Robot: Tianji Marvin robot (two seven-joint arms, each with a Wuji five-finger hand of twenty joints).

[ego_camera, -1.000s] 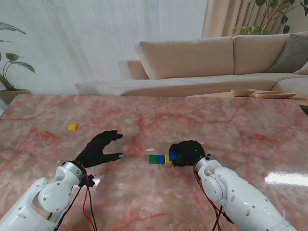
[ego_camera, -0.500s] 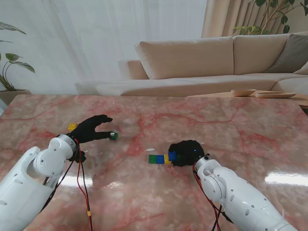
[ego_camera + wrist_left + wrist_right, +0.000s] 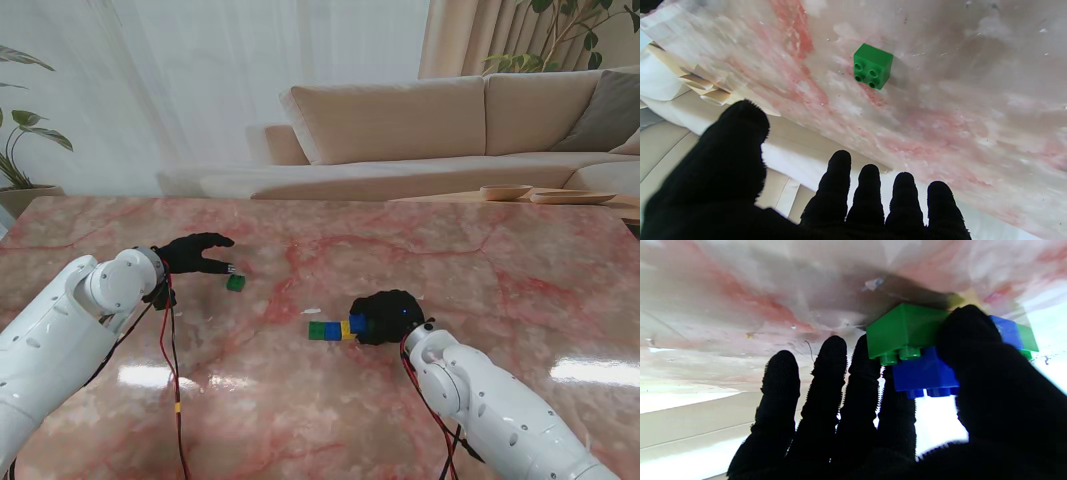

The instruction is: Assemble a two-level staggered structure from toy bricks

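R hand [image 3: 385, 318] sits nearest, approx. mid-worktop [image 3: 480, 270], a bit toward the near edge and R of centre. Its fingers [image 3: 826, 380] are curled round the R end of a short row of bricks [image 3: 333, 330], clamped on it; wrist view shows the thumb pressed on a blue brick [image 3: 923, 375] that sits on a green brick [image 3: 903, 328], studs showing on both. In the stand view the row reads green, blue, yellow L to R, w/ a blue piece on top by the hand. A small white scrap [image 3: 312, 311] lies just beyond the row's L end.

Farther from me and toward the L edge, a single green brick [image 3: 236, 283] stands alone on the worktop, studs up, four of them visible in the wrist view [image 3: 872, 66]. L hand [image 3: 190, 255] hovers just beyond it to the L, fingers spread apart, holding nothing, not touching the brick.

Beyond the far edge: a beige sofa [image 3: 430, 125], white curtains [image 3: 200, 80], plant leaves [image 3: 25, 130] at far L.
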